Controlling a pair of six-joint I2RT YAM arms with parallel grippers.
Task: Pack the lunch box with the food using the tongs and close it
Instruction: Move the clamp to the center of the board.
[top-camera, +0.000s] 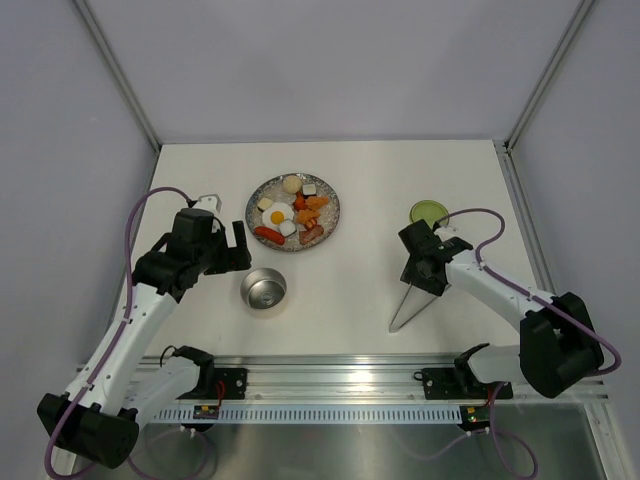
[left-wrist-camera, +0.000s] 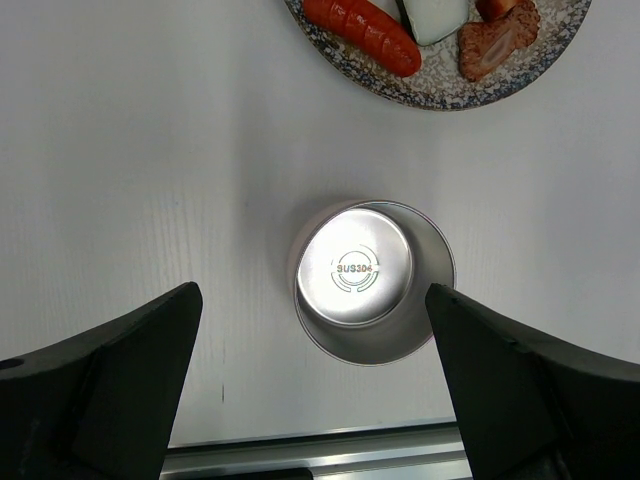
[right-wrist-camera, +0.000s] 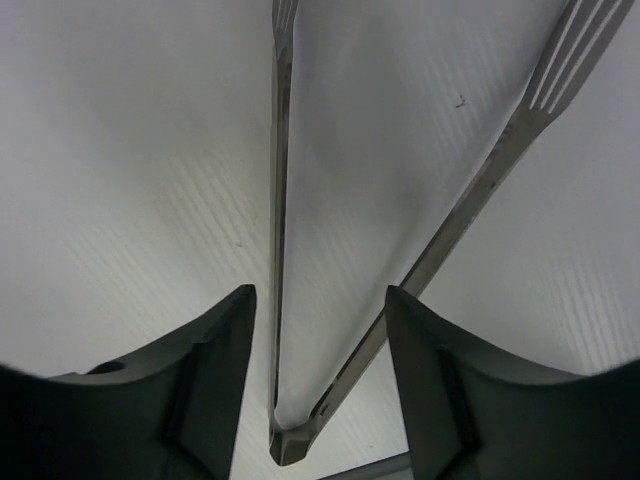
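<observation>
Grasping step: the tongs (right-wrist-camera: 278, 250) are to be lifted off the table (top-camera: 470, 180) by the right gripper (right-wrist-camera: 320, 300); packing is judged not yet begun.
State of the right gripper: its jaws stand part open astride only the left arm of the V. A gap is seen beside one finger, so no hold is shown.
State of the left gripper (top-camera: 238, 250): spread fully wide, nothing held, hung just above the lunch box (left-wrist-camera: 370, 280).
Place of the tongs: laid flat on the right of the table, under the right gripper.
Place of the food (top-camera: 278, 216): heaped on the speckled plate (top-camera: 330, 228), just beyond the lunch box.
Place of the lid (top-camera: 428, 212): light green, beyond the right gripper.
Advice: both arms should be caught squarely between the pads. The squeeze is best kept light, so that the tips are left apart, and the tongs raised level.
Writing: "SUS304" is stamped in a ring on the lunch box base; nothing else can be read.
</observation>
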